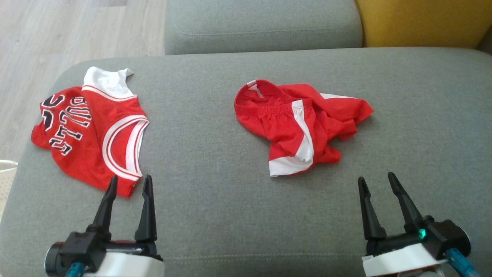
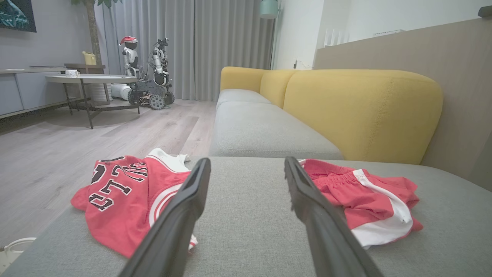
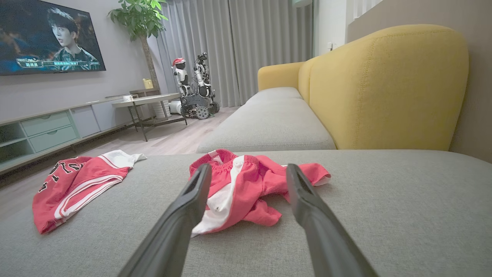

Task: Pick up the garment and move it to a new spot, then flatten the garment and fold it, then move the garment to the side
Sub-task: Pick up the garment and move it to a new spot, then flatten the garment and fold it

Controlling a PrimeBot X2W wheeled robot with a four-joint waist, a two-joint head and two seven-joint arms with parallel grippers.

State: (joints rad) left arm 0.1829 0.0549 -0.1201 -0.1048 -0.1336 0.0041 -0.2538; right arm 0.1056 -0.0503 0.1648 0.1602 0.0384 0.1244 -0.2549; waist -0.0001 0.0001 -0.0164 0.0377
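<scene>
The garment (image 1: 88,127), a red mesh jersey with white red-striped trim and dark lettering, lies partly folded at the left end of the grey seat. My left gripper (image 1: 130,177) is open just short of its near hem, nothing between its fingers. From the left wrist, that gripper (image 2: 246,161) points past the garment (image 2: 119,196), which lies to the left of the fingers. My right gripper (image 1: 376,176) is open over bare cushion at the lower right. The right wrist view has this gripper (image 3: 248,167) low over the seat and the garment (image 3: 73,181) far left.
Crumpled red shorts (image 1: 300,123) with white stripes lie mid-seat, ahead of the right gripper. The grey seat (image 1: 215,184) ends at the left over wood floor (image 1: 34,42); a white basket rim (image 1: 7,165) sits there. Yellow backrest (image 1: 423,23) far right. A low table (image 2: 90,79) and another robot (image 2: 148,73) stand across the room.
</scene>
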